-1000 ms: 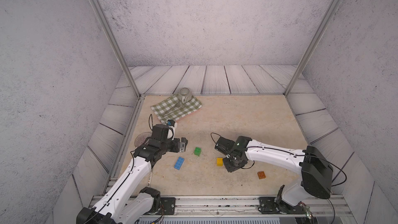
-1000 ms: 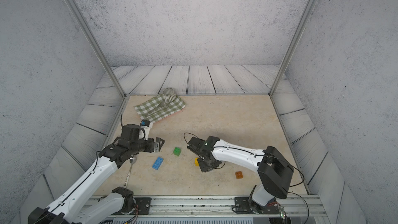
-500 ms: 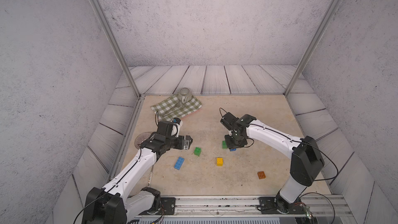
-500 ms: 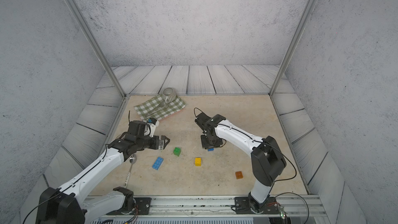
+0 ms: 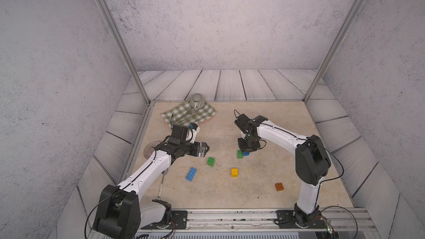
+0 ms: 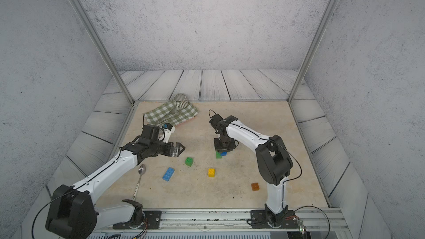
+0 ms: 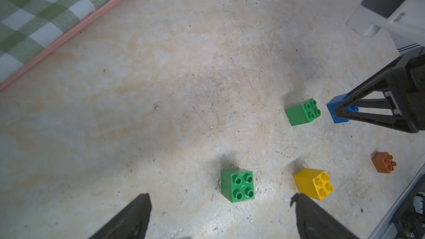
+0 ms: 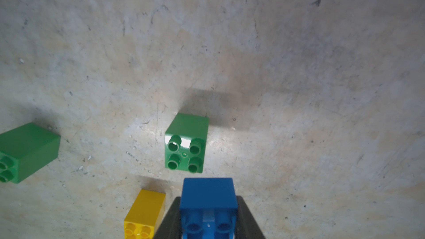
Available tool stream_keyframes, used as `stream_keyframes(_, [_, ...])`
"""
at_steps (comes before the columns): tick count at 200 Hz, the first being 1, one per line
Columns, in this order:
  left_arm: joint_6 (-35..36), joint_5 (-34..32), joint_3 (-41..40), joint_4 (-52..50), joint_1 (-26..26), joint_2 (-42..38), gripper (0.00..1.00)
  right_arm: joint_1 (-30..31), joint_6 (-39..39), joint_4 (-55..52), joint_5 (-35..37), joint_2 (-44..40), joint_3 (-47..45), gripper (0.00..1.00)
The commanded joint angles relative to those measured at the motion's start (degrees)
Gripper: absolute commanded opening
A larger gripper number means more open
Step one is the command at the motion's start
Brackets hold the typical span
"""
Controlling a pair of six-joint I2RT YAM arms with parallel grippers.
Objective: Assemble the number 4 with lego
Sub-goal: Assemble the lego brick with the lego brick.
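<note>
We hold the dark blue brick point(image 8: 208, 200) in the right gripper point(image 8: 208, 213), which is clamped on it just beside a green brick point(image 8: 186, 143) on the desk point(image 5: 253, 123). Nothing looks joined yet. Next we judge it needs lining up over studs and pressing down. The left gripper point(image 7: 219, 205) hangs wide open and empty near the second green brick point(image 7: 238, 185). We count two green, one yellow brick point(image 7: 314, 183), one orange brick point(image 7: 384, 162), and one long light-blue brick point(image 5: 191, 174).

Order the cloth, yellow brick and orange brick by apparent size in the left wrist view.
1. cloth, cut off by the frame
2. yellow brick
3. orange brick; it lies farther from the camera, so its true size is unsure
</note>
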Motion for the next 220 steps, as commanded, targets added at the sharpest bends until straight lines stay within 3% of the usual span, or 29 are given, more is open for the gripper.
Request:
stream_keyframes(1, [1.1,0.5,1.2,1.0,-0.3,0.0,1.00,-0.7,-1.2,-1.2,-1.2,1.6,2.3,0.00])
stream_keyframes(72, [1.2,0.3,1.6,0.9,0.2,0.7,1.00,-0.9,-1.3,-2.0,-2.1,5.1,5.7,0.00])
stream_keyframes(220, [0.7,0.8,1.9,0.9,1.3,1.0,1.00,-0.9,0.5,-1.3,-2.2,6.0,2.6,0.00])
